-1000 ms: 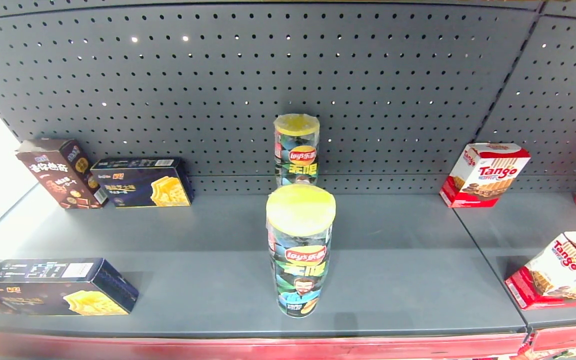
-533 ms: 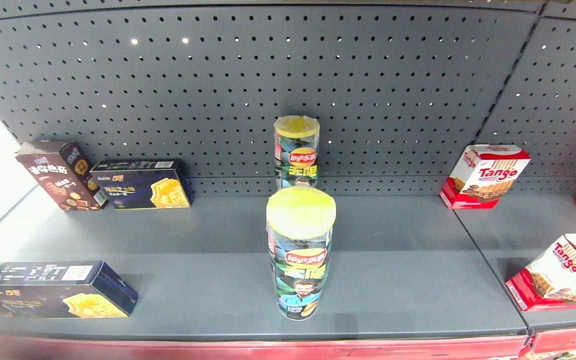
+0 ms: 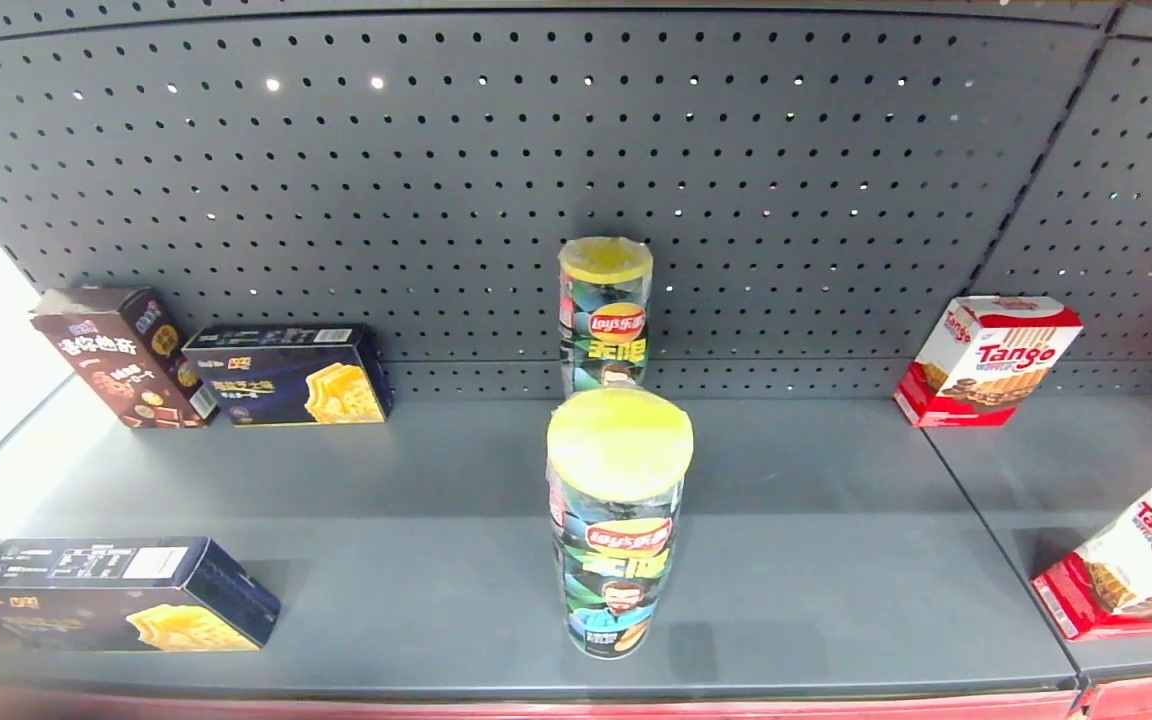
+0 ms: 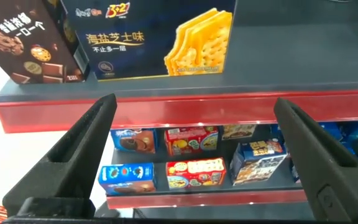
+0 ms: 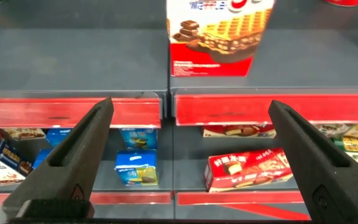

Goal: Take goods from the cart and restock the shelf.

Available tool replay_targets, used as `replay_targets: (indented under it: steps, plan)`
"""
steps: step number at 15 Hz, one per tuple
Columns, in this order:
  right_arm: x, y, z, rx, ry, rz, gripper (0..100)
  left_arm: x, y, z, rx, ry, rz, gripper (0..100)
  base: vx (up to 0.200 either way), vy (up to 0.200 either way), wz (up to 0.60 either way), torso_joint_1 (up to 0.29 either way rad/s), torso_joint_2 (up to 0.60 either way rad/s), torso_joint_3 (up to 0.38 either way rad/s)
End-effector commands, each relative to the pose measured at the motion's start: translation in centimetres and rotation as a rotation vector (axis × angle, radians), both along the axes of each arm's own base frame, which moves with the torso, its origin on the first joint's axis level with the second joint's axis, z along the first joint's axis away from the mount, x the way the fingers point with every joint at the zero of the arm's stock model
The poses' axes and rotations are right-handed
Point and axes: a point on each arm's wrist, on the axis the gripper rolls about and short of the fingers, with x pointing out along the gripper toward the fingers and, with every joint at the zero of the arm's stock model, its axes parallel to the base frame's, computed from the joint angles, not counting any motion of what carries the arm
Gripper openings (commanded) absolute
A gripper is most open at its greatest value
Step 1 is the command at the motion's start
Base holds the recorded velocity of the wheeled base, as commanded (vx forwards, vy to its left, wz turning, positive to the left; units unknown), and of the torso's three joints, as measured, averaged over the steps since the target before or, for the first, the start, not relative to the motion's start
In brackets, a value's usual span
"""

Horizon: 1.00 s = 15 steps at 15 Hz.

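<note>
Grey shelf (image 3: pixel 836 560), chip can (image 3: pixel 618 520) standing upright; left claw (image 4: pixel 191 155), right claw (image 5: pixel 188 155) released, empty. Probably between placements; next needs another pickup.

You have bare grey metal shelf (image 3: pixel 416 520) on either side of the front yellow-lidded cylindrical chip can (image 3: pixel 618 520). A second such can (image 3: pixel 604 310) blocks the back centre, and a flat dark-blue cardboard cracker box (image 3: pixel 106 595) fills the front-left corner.

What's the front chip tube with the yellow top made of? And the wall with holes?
Front chip tube: likely cardboard under a glossy printed wrap that catches light; yellow lid looks like thin plastic. Back wall: probably matte painted metal, evenly punched holes.
</note>
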Motion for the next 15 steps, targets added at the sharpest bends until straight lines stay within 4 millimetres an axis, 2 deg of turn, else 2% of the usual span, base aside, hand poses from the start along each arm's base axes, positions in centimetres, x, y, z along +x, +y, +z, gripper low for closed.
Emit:
replay_targets:
  steps: [1,10,12,15]
  plan:
    - [0.01,0.00,0.00,0.000,0.002,0.001,100,0.01,0.00,0.00,0.000,0.002,0.001,100,0.000,0.000,0.00,0.000,0.00,0.000]
    - [0.01,0.00,-0.01,-0.001,0.004,-0.001,100,0.00,0.01,0.00,0.008,0.000,0.003,100,0.000,0.000,0.00,0.000,0.00,0.000]
    - [0.01,0.00,0.00,-0.001,0.002,0.001,100,0.00,0.00,0.00,0.020,0.000,0.001,100,0.000,-0.200,0.00,0.002,0.00,0.005]
    - [0.01,0.00,0.00,0.000,0.002,0.001,100,0.01,0.01,0.00,-0.006,0.002,0.003,100,0.000,0.000,0.00,0.000,0.00,0.000]
